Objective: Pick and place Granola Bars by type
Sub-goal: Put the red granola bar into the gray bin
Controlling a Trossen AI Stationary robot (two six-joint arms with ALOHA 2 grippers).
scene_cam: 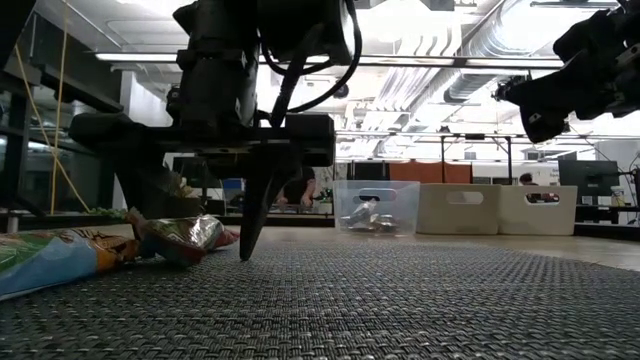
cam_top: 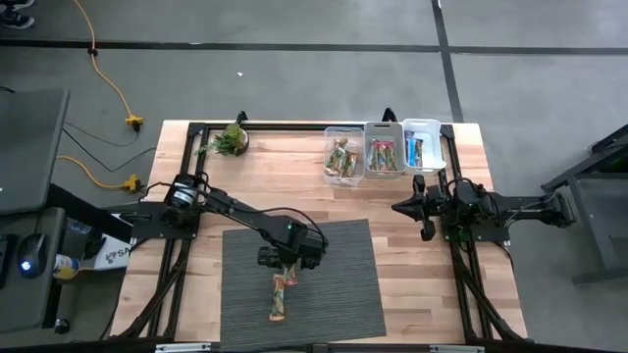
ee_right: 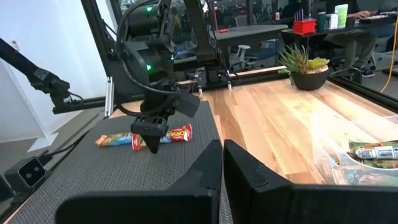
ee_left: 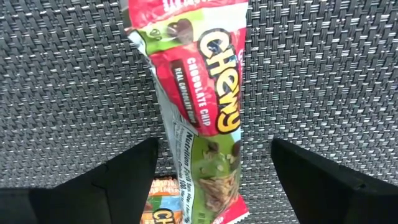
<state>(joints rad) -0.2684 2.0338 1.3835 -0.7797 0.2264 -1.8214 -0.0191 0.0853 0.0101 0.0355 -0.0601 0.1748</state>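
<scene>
1. An orange-and-tan wrapped granola bar (cam_top: pixel 279 308) lies lengthwise on the grey woven mat (cam_top: pixel 343 294), at the mat's near end, the closest thing to the table's front edge.
2. Just beyond it on the same mat, a red-and-green wrapped chewy chocolate-chip granola bar (ee_left: pixel 202 118) rests flat, its end overlapping the orange bar's end.
3. The left gripper (cam_top: pixel 287 263) is lowered over the red bar, its two dark fingers (ee_left: pixel 118 180) spread wide, one on each side of the wrapper and clear of it; the low view shows one fingertip down at the mat's surface beside the crinkled wrapper.
4. Off the mat's far right corner, the right gripper (cam_top: pixel 425 209) hangs above the bare light wooden table (cam_top: pixel 402 284), its fingers pressed together and holding nothing.
5. Beyond the mat, along the table's far edge, three small bins stand side by side: a clear plastic bin (cam_top: pixel 342 154) with orange-wrapped bars, a white bin (cam_top: pixel 385 148) with red-wrapped bars just beside it, and a second white bin (cam_top: pixel 423 145) with a blue-green wrapped bar.
6. At the table's far left, well apart from the bins, sits a small green potted plant (cam_top: pixel 232 139).
</scene>
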